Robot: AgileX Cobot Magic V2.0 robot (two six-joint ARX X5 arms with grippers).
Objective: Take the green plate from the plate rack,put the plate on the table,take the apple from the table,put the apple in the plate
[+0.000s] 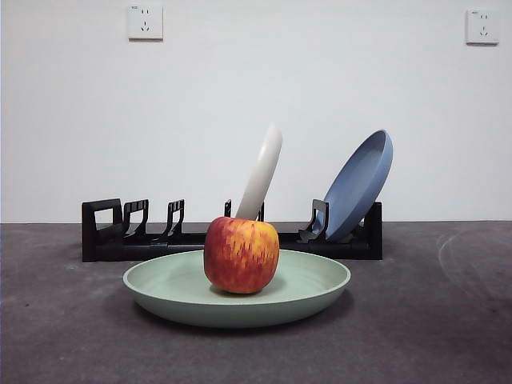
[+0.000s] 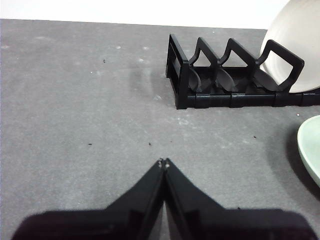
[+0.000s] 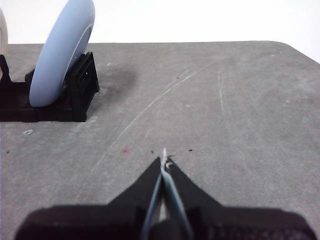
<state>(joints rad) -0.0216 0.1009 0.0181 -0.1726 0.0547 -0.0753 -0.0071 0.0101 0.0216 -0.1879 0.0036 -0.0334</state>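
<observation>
The pale green plate (image 1: 176, 290) lies flat on the dark grey table (image 1: 64, 336), in front of the black plate rack (image 1: 144, 236). The red and yellow apple (image 1: 241, 254) sits upright in the middle of the plate. A sliver of the green plate's rim (image 2: 311, 147) shows in the left wrist view, beside the rack's loop end (image 2: 200, 80). My left gripper (image 2: 163, 163) is shut and empty, low over bare table away from the plate. My right gripper (image 3: 164, 159) is shut and empty over bare table, apart from the rack's other end (image 3: 80, 85). Neither arm shows in the front view.
A cream-white plate (image 1: 262, 172) and a blue plate (image 1: 360, 186) lean in the rack's slots; the blue plate (image 3: 60, 55) shows in the right wrist view, the white one (image 2: 295, 40) in the left. The table's rounded far corner (image 3: 295, 50) is well away from the right gripper.
</observation>
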